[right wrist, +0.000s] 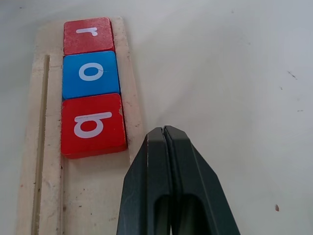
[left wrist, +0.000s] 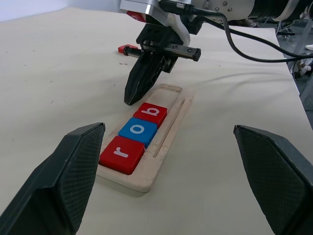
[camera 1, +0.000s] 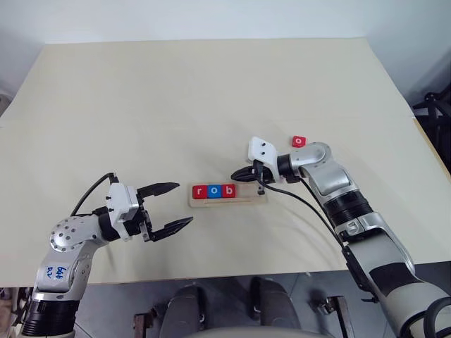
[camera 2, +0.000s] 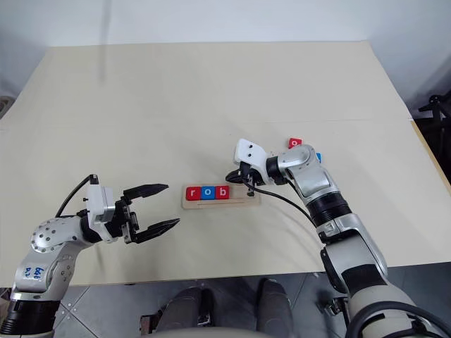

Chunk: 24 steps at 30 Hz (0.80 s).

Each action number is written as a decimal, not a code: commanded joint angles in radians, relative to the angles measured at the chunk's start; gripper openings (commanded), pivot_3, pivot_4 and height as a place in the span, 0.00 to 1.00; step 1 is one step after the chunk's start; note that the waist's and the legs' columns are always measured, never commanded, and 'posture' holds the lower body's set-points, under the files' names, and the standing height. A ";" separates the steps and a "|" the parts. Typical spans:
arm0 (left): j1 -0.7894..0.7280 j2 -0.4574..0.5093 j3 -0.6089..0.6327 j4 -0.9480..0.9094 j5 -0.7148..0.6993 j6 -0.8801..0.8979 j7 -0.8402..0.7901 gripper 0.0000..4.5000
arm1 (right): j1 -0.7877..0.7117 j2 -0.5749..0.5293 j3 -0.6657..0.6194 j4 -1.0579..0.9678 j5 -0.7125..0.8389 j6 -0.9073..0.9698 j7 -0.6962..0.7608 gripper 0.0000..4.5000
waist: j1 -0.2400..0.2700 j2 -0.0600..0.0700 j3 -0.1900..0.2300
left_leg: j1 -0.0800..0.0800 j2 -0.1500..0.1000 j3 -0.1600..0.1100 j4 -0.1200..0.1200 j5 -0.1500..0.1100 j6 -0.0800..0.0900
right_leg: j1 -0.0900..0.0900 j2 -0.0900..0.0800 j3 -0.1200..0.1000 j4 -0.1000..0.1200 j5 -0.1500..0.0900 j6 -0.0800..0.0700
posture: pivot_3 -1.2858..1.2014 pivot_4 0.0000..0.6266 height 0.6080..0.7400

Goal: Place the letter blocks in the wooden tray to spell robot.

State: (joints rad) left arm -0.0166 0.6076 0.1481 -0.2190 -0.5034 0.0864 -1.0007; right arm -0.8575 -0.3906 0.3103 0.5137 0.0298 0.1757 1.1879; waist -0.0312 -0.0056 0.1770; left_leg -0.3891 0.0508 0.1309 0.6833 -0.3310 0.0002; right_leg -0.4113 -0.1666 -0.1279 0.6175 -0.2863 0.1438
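- Table (camera 1: 141,105): wooden tray (camera 1: 248,199) near the front middle.
- Left gripper (camera 1: 169,205): jaws wide, empty, well left of the tray; likely parked.
- Right gripper (camera 1: 239,174): fingers pressed together, empty, tip just beside b block (camera 1: 227,190), not touching it.
- r (camera 1: 199,191), o (camera 1: 213,190), b sit in the tray; red o block (camera 1: 299,141) lies behind the right arm.

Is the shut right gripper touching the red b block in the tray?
Apart. In the right wrist view, bare wood of the wooden tray shows between the right gripper and the red b block.
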 commanded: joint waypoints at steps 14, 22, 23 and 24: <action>-0.127 -0.022 -0.042 0.133 0.005 -0.025 -0.070 1.00 | 0.603 -0.223 -0.560 -0.586 0.308 0.043 -0.151 0.67 | 0.029 0.000 0.000 | 0.000 0.000 0.000 0.000 0.000 0.000 | 0.001 0.000 -0.001 -0.002 0.000 0.000 | 0.52 0.24 1.00; -0.225 -0.068 -0.073 0.259 0.019 -0.044 -0.103 1.00 | 1.016 -0.142 -0.826 -0.733 0.350 -0.062 -0.333 0.99 | 0.029 0.000 0.000 | 0.001 -0.001 0.000 0.000 0.000 0.000 | 0.003 0.000 0.000 -0.002 0.000 0.000 | 0.52 0.24 1.00; -0.240 -0.071 -0.077 0.269 0.022 -0.047 -0.109 1.00 | 1.053 -0.124 -0.839 -0.743 0.347 -0.077 -0.355 0.99 | 0.028 0.000 0.000 | 0.002 -0.001 0.000 0.000 0.000 0.000 | 0.003 0.000 0.000 -0.001 0.000 0.000 | 0.52 0.24 1.00; -0.251 -0.072 -0.079 0.275 0.022 -0.048 -0.113 1.00 | 1.078 -0.109 -0.847 -0.750 0.346 -0.090 -0.376 0.99 | 0.029 0.000 0.000 | 0.002 -0.001 0.000 0.000 0.000 0.000 | 0.003 0.000 0.000 -0.001 0.000 0.000 | 0.52 0.24 1.00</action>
State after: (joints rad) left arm -0.2498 0.5362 0.0660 0.0572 -0.4823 0.0580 -1.0996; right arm 0.2031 -0.5161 -0.4979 -0.1886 0.3619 0.1258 0.8464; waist -0.0021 -0.0060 0.1766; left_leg -0.3871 0.0501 0.1303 0.6832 -0.3311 0.0004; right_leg -0.4086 -0.1666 -0.1278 0.6164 -0.2862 0.1440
